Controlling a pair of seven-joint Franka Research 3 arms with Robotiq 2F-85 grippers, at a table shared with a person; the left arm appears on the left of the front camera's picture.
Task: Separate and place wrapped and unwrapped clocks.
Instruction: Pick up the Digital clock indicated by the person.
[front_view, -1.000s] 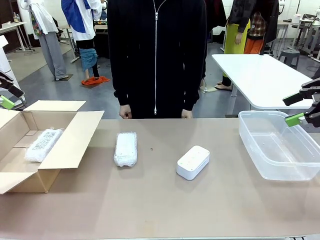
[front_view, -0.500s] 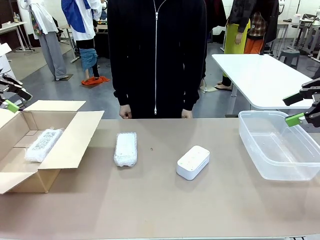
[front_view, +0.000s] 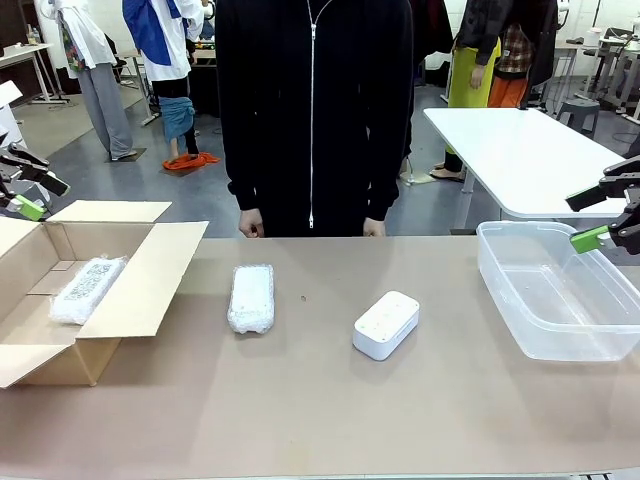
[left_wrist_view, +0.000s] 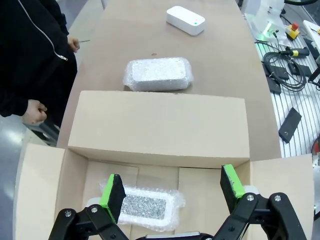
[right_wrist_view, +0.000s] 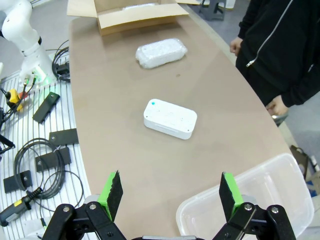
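One bubble-wrapped clock (front_view: 88, 286) (left_wrist_view: 142, 206) lies inside the open cardboard box (front_view: 150, 275) (left_wrist_view: 159, 130) at the table's left. A second wrapped clock (front_view: 251, 297) (left_wrist_view: 158, 74) (right_wrist_view: 161, 52) rests on the table left of centre. The bare white clock (front_view: 386, 324) (left_wrist_view: 185, 20) (right_wrist_view: 169, 118) sits near the middle. My left gripper (front_view: 28, 190) (left_wrist_view: 172, 187) hangs open above the box, over the wrapped clock in it, holding nothing. My right gripper (front_view: 600, 215) (right_wrist_view: 170, 192) hovers open over the near edge of the clear plastic bin (front_view: 555, 290) (right_wrist_view: 250, 197), also holding nothing.
A person in a black zipped jacket (front_view: 313, 110) stands at the far edge, hands (front_view: 250, 225) by the table. A white table (front_view: 520, 150) stands behind on the right. Cables and black parts (right_wrist_view: 35, 145) lie beside the table on the robot's side.
My left gripper has shifted slightly right above the box's far left corner. The right gripper, the clocks and the person have not moved.
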